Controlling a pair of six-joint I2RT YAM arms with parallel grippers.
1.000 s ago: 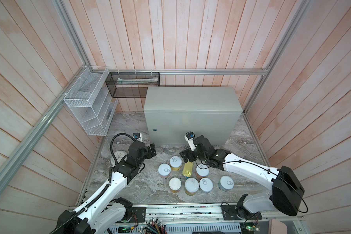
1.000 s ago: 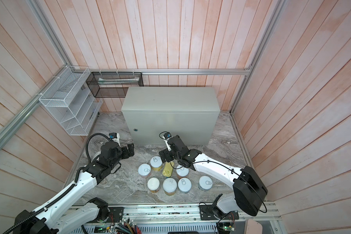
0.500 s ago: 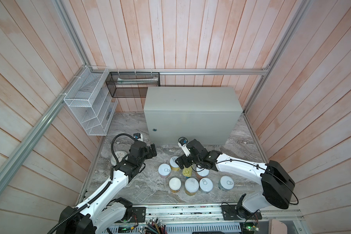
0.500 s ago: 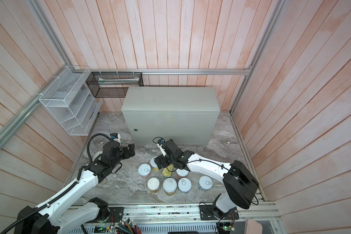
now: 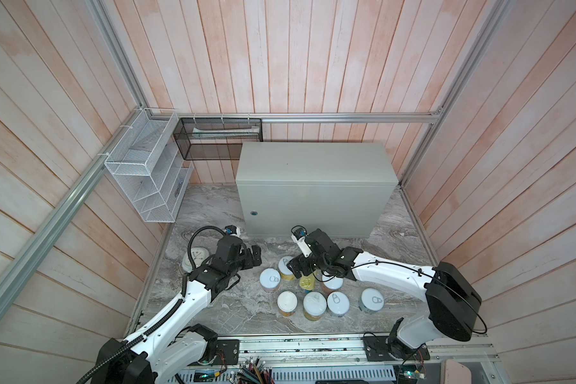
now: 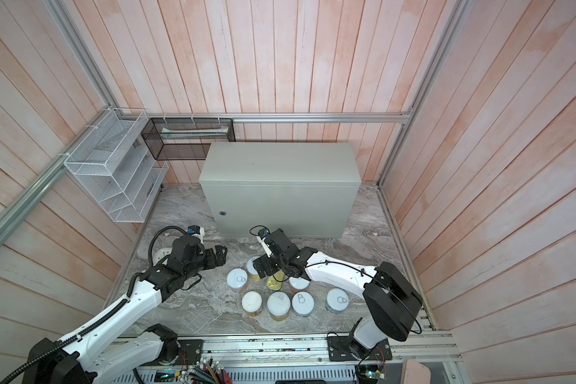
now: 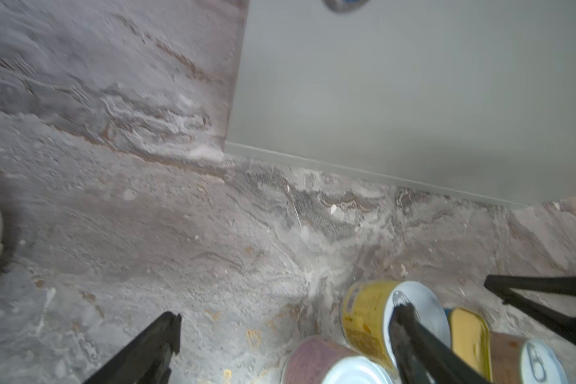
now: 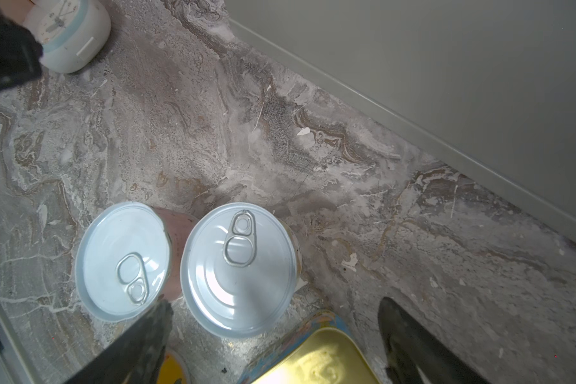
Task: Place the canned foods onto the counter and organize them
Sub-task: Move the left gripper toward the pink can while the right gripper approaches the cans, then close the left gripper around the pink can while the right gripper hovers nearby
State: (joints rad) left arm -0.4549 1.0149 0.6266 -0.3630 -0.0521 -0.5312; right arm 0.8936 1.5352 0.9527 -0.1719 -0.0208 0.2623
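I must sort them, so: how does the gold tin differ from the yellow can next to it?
The gold tin is a rounded rectangle; the yellow can is round. The tin's top is gold; the can's lid is silver-white with a pull tab. Both stand on the marble.

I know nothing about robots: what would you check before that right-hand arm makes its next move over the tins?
1. Right tool open: ok.
2. Gold tin between its jaws: ok.
3. Tool low enough to grip: cannot tell.
4. Room around the tin: not ok, cans crowd it.
5. Counter top free: ok.
6. Left tool clear of the cans: ok.
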